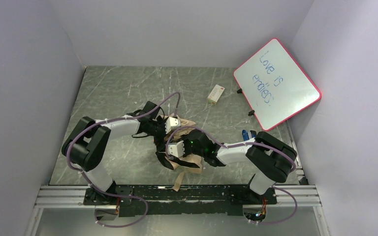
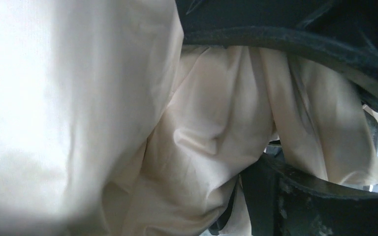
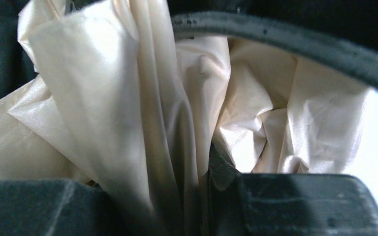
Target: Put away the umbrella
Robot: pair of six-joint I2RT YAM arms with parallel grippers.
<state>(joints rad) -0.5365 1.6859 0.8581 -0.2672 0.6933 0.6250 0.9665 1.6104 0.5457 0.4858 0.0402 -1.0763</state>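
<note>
Top external view, left to right. Left tool (image 1: pixel 171 123) reaches in from the side away from the pink-framed whiteboard (image 1: pixel 277 83), about level with that board's lower corner. Compact folding umbrella, tan fabric outside and black within (image 1: pixel 183 169), lies as a loose, rumpled bundle on the grey marbled tabletop (image 1: pixel 113 93). It is well apart from the whiteboard, to its left and nearer the arm bases. Right tool (image 1: pixel 178 147) comes in from the whiteboard side, on the bundle's nearer part. Small white box (image 1: pixel 216 93) lies near the whiteboard's left edge. Small blue object (image 1: pixel 246 133) sits under its lower corner.

The arms hide both sets of jaws in this view.

Left wrist view: jaws wide, tan fabric draped between them, a gap showing by the lower finger. Nothing looks pinched.

Right wrist view: jaws narrow, clamped on a gather of tan pleats. Neither wrist view shows the tabletop or the shaft.

Judgement: the step in hand is gathering the canopy into a tight roll. The next move calls for the left tool to close on slack fabric and tuck it in while the right tool anchors the bundle.
</note>
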